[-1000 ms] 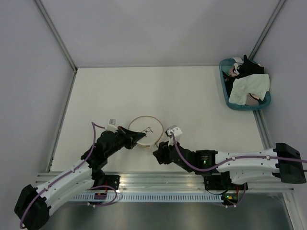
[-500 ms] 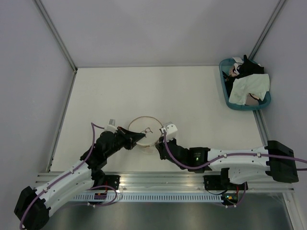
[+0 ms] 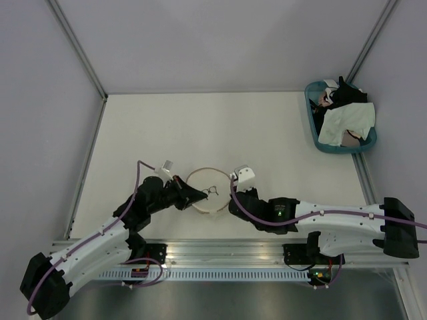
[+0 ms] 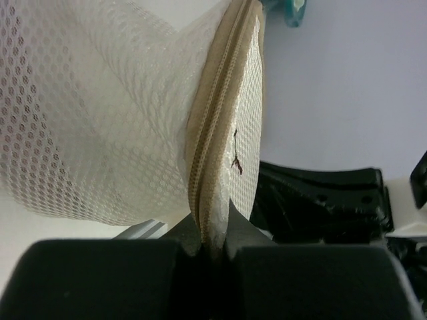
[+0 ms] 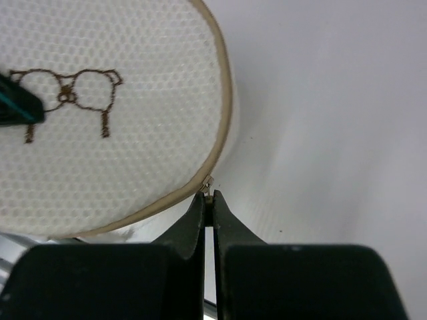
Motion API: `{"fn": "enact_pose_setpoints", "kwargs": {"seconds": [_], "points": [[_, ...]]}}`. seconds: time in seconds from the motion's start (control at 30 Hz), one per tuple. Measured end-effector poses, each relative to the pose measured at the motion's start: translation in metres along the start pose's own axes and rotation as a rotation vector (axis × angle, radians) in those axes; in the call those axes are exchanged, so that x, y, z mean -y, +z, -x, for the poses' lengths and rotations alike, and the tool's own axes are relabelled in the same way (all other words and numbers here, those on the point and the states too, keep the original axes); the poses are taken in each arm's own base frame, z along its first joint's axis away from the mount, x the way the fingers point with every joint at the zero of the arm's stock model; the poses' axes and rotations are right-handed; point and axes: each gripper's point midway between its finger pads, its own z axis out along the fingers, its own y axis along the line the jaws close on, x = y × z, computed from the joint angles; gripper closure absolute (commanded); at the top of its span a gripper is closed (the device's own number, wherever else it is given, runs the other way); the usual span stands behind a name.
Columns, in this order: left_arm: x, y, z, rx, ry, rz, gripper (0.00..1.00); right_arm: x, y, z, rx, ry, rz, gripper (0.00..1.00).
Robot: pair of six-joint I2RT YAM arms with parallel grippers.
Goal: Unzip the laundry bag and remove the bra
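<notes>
The right hand has just snapped together on the tiny zipper pull at the rim of the laundry bag, which sits near the front of the desk with the left hand clamping its far seam, so unzipping looks ready to start.

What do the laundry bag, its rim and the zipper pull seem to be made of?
The laundry bag: cream-white mesh, likely synthetic; tiny honeycomb holes show. Its rim: matte tan woven tape. The zipper pull: small pale glint, probably metal, unsure.
</notes>
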Motion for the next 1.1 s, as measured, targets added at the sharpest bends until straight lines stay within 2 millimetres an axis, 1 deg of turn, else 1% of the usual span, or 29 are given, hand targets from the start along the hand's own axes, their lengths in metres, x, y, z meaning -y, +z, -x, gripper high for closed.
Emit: {"fn": "enact_pose_setpoints", "kwargs": {"seconds": [0.07,0.13,0.27,0.4,0.5,0.57,0.6,0.63,0.67,0.7,0.77,0.8,0.83,0.9,0.97,1.03,1.1], "points": [[-0.001,-0.001,-0.005,-0.042,0.069,0.019,0.98,0.014,0.000,-0.003,-0.027,-0.020,-0.048,1.00],[0.002,-0.001,-0.008,-0.074,0.135,0.033,0.98,0.022,0.001,-0.003,-0.038,-0.024,-0.076,0.99],[0.022,0.001,-0.013,-0.173,0.310,0.017,0.98,0.033,0.000,-0.003,-0.054,-0.040,-0.112,1.00],[0.034,0.006,-0.028,-0.338,0.444,-0.031,0.98,0.048,0.001,-0.004,-0.073,-0.061,-0.160,0.99],[0.036,0.008,-0.040,-0.457,0.505,-0.073,0.98,0.057,0.002,-0.005,-0.084,-0.075,-0.183,1.00],[0.032,0.009,-0.048,-0.543,0.535,-0.093,0.98,0.062,0.002,-0.004,-0.089,-0.080,-0.195,1.00],[0.029,0.010,-0.050,-0.570,0.546,-0.093,0.95,0.064,0.001,-0.004,-0.090,-0.082,-0.198,0.99],[0.026,0.010,-0.051,-0.588,0.554,-0.090,0.84,0.066,-0.001,-0.002,-0.088,-0.082,-0.199,1.00],[0.022,0.011,-0.051,-0.600,0.568,-0.082,0.68,0.067,-0.002,-0.001,-0.086,-0.082,-0.198,1.00],[0.018,0.012,-0.052,-0.615,0.580,-0.067,0.41,0.069,-0.004,0.002,-0.077,-0.079,-0.200,1.00],[0.010,0.012,-0.050,-0.628,0.592,-0.024,0.21,0.073,-0.007,0.008,-0.058,-0.065,-0.207,0.99],[0.005,0.013,-0.046,-0.611,0.602,0.019,0.11,0.075,-0.009,0.010,-0.049,-0.059,-0.209,1.00],[0.003,0.014,-0.042,-0.594,0.613,0.047,0.07,0.078,-0.011,0.012,-0.042,-0.055,-0.214,1.00],[-0.001,0.019,-0.026,-0.519,0.642,0.129,0.01,0.081,-0.014,0.014,-0.037,-0.053,-0.221,0.99],[-0.001,0.023,-0.003,-0.407,0.679,0.212,0.01,0.084,-0.016,0.013,-0.038,-0.047,-0.228,0.99],[0.004,0.020,0.019,-0.284,0.705,0.274,0.01,0.087,-0.018,0.012,-0.042,-0.033,-0.241,1.00],[0.013,0.009,0.035,-0.174,0.700,0.301,0.01,0.091,-0.021,0.009,-0.045,-0.007,-0.260,0.99]]}}
